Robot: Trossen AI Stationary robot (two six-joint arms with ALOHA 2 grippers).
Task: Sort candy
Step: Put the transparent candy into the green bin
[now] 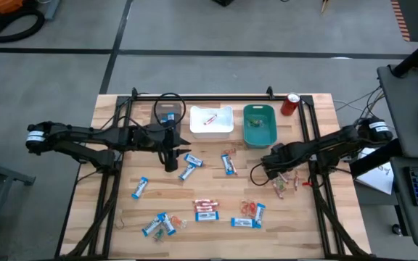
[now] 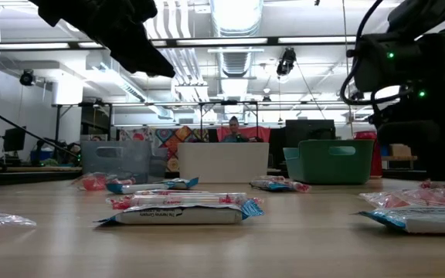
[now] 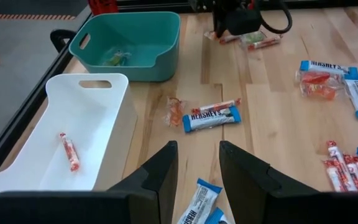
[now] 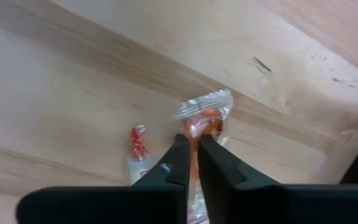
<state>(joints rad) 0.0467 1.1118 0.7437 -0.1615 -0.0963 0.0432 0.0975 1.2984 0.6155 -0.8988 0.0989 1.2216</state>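
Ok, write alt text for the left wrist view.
The left tool hangs open above a wooden table strewn with candy bars. A white bin holds one red-and-white sweet, and a teal bin sits beyond it.

Scattered flat over the wooden table: blue-and-white bars [image 1: 140, 188], red-and-white bars [image 1: 206, 208], small orange-red twisted pieces [image 1: 248, 208]. One red-and-white piece [image 3: 69, 151] lying inside the white bin. One clear-wrapped orange piece [image 4: 202, 112] pinched between narrowly parted dark fingertips [image 4: 180, 149], touching the wood
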